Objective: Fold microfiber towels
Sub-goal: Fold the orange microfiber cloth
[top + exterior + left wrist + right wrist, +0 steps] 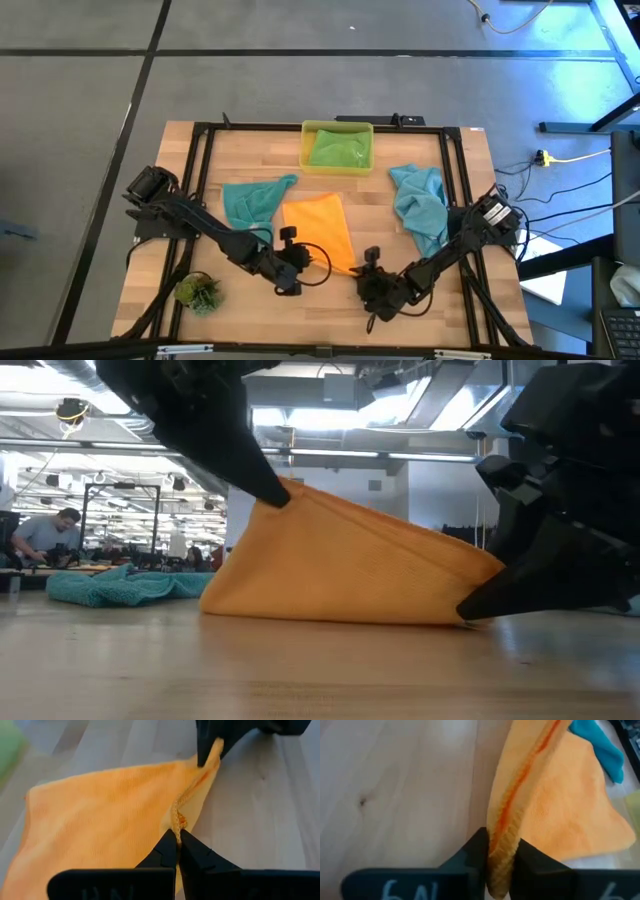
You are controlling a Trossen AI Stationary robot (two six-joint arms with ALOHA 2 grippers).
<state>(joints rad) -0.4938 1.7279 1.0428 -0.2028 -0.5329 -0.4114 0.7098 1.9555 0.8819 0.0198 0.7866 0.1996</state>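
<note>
The orange towel point(318, 228) lies mid-table with its far part flat on the wood. Its near edge is raised between my two grippers, as the low view point(350, 560) shows. My left gripper point(291, 270) is shut on the near left corner. My right gripper point(369, 278) is shut on the near right corner, lower down. One teal towel point(255, 200) lies crumpled to the left and another point(420, 205) to the right. The green towel point(338, 148) lies in the yellow bin point(306, 140). My left gripper pinches the orange towel's hemmed near edge point(176, 822) between its two fingertips, at the near left corner. That corner is lifted well clear of the table point(285, 492), and the cloth slopes down from it. My right gripper pinches the towel's near right corner point(501, 845) between its two fingers, with the hemmed edge bunched into several layers. The corner sits just above the table point(478, 598). The edge runs fairly straight up to the other gripper.
A small green plant tuft point(198, 292) sits at the near left of the table. The yellow bin stands at the far edge, in the middle. A black frame point(200, 140) borders the wooden top. People and benches show in the room behind point(45, 535).
</note>
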